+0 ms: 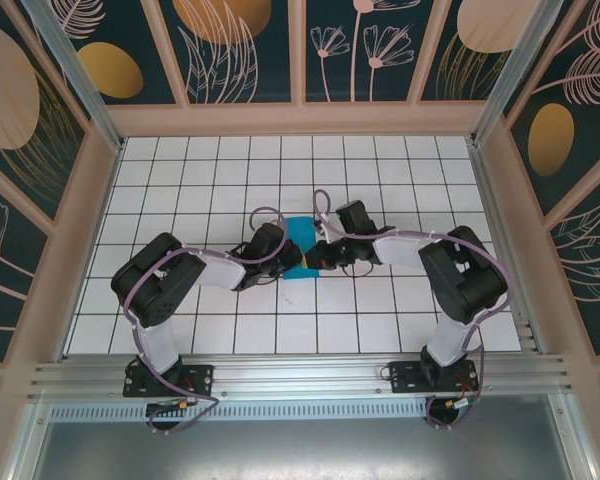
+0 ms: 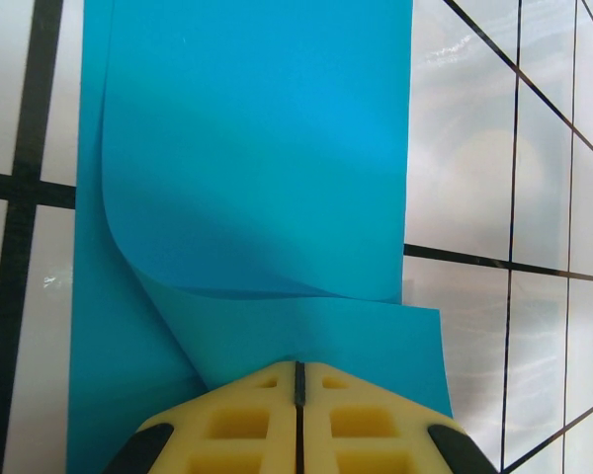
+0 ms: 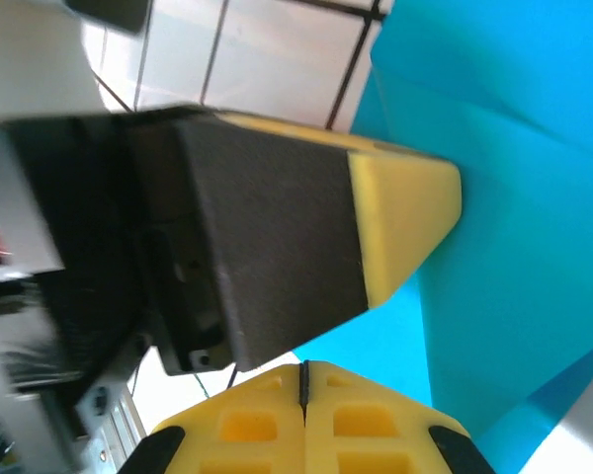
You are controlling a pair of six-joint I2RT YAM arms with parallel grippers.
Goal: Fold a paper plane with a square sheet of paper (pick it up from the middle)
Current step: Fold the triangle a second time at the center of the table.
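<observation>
Both arms fold inward — left pincer [image 2: 298, 368] pointing to 3 o'clock, right pincer [image 3: 303, 369] to 9 — jaws pressed together.

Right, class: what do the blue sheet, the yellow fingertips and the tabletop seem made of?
Blue sheet: thin paper, smooth and matte; it bends over in a soft curl. Yellow fingertips: probably moulded plastic or rubber, matte, with recessed pockets. Tabletop: hard, glossy white with dark grid lines; the glare suggests laminate or tile.
</observation>
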